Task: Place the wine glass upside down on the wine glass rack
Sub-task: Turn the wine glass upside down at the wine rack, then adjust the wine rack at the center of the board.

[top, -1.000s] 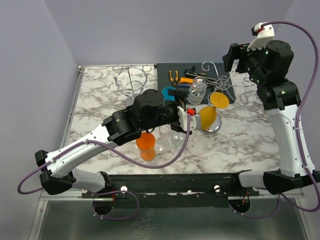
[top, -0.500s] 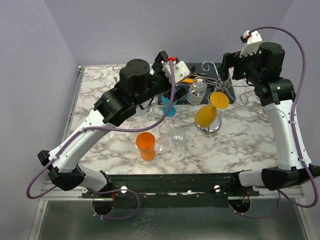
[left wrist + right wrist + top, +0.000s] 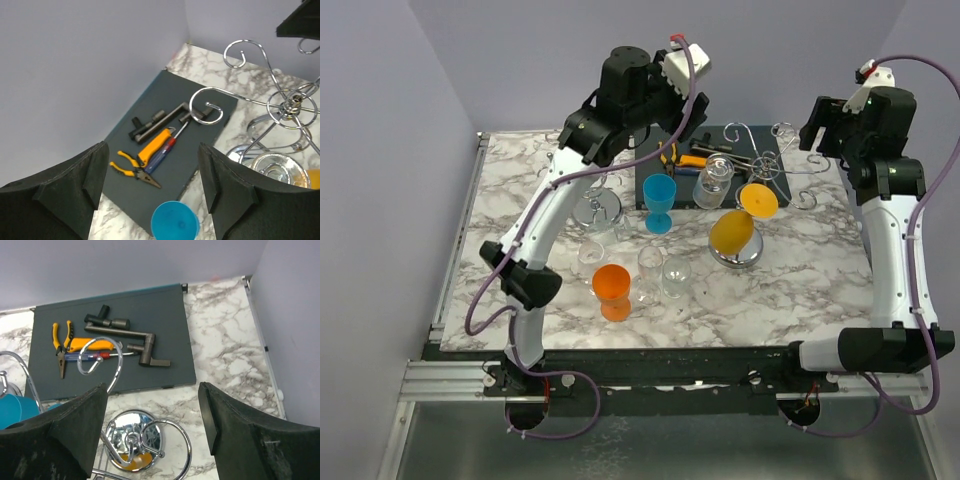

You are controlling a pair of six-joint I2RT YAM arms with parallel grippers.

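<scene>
The chrome wine glass rack [image 3: 761, 166] stands at the back right, with curled hooks and a round base [image 3: 739, 256]. One yellow-orange glass leans at it. A blue glass [image 3: 659, 202], an orange glass [image 3: 612, 290] and clear glasses [image 3: 675, 276] stand upright on the marble. My left gripper [image 3: 655, 98] is raised high over the back, open and empty; its view shows the blue glass [image 3: 175, 223] below and the rack [image 3: 292, 103] to the right. My right gripper [image 3: 816, 126] is open and empty, high above the rack [image 3: 132, 440].
A dark mat [image 3: 705, 165] at the back holds yellow pliers [image 3: 134, 171], a screwdriver [image 3: 162, 153] and a grey metal tool [image 3: 131, 338]. A second chrome wire stand [image 3: 598, 208] is at the left, partly behind my left arm. Walls close in at the back and sides.
My left arm has swung from over the glasses to above the back of the table. My right arm has drawn back to the right, away from the rack.
</scene>
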